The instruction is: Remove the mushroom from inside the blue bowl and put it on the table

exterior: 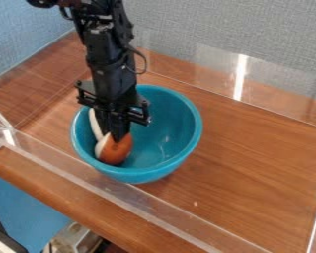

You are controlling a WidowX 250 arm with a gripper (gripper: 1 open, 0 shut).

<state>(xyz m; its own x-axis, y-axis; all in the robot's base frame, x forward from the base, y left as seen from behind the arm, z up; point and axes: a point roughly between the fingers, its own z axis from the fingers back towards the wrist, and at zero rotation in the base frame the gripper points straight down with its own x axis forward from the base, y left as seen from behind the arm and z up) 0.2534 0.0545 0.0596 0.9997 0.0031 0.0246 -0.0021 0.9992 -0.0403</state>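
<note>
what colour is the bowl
Turquoise blue, plain; the bowl shows in the only camera view.

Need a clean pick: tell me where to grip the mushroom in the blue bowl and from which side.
Grip the mushroom across its rounded cap, coming straight down from above: the blue bowl's deep wall blocks any sideways approach. The gripper already points down, shut on it.
</note>
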